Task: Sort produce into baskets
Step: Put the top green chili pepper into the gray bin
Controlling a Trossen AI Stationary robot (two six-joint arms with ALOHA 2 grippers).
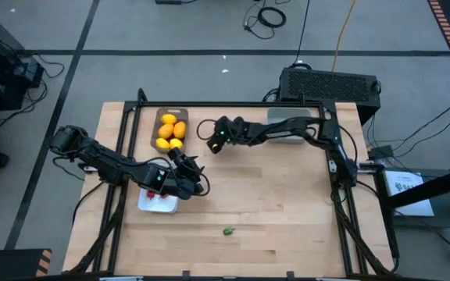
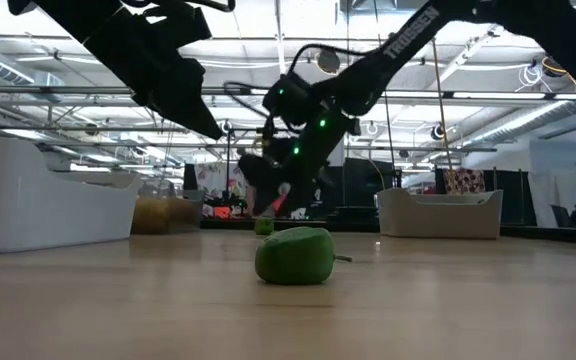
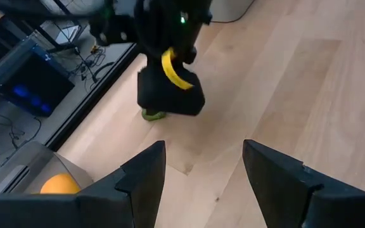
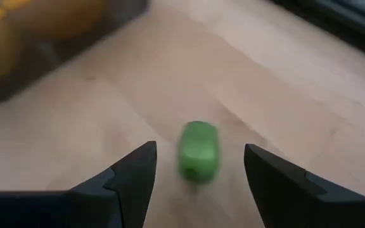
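My right gripper point(image 1: 212, 144) is open and low over the table, beside the grey-brown tray point(image 1: 159, 117) that holds several yellow lemons point(image 1: 170, 129). In the right wrist view its fingers point(image 4: 198, 168) stand on either side of a small green piece point(image 4: 199, 151) that lies on the wood. That piece also shows in the low view point(image 2: 264, 226) and under the right gripper in the left wrist view point(image 3: 152, 114). My left gripper point(image 1: 187, 162) is open and empty by the white tray point(image 1: 148, 204) with red berries point(image 1: 161, 197). A second green piece point(image 1: 229, 230) lies near the front edge.
A pale grey bin point(image 1: 291, 139) sits at the back of the table, partly under my right arm. A black vented box point(image 1: 330, 83) stands behind the table. The two grippers are close together. Bare wood spreads across the middle and right of the table.
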